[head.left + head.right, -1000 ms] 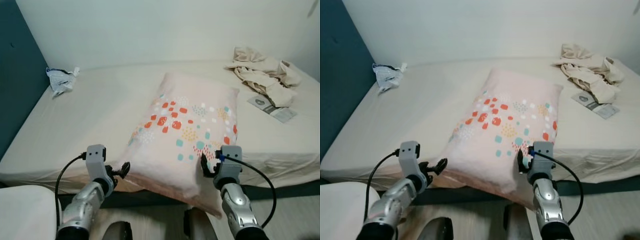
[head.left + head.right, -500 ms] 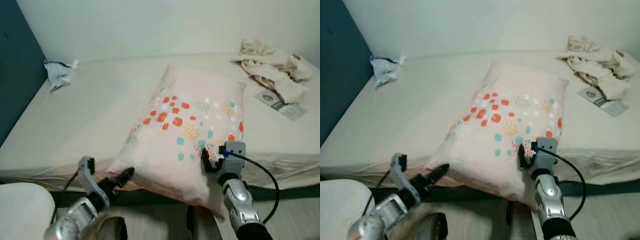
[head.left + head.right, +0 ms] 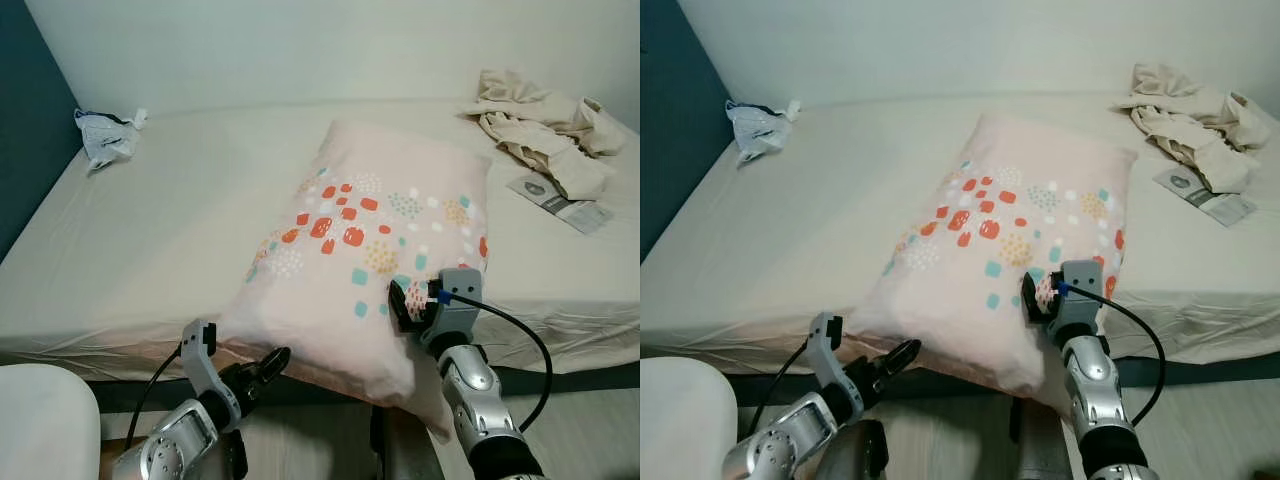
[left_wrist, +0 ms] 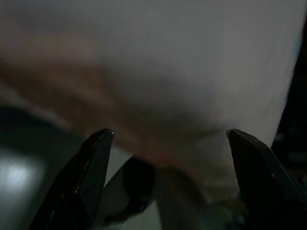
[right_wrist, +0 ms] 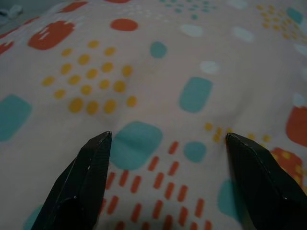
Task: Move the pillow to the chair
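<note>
The pillow [image 3: 375, 250] lies on the bed [image 3: 160, 230], ungrasped: the left [image 3: 262, 368] gripper reaches its near edge, the right one its printed top by the right side, fingers apart.

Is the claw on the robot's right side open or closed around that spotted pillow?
Open. In its wrist view the right claw has its two black fingers spread wide, with the pillow fabric showing between them, not pinched.
</note>
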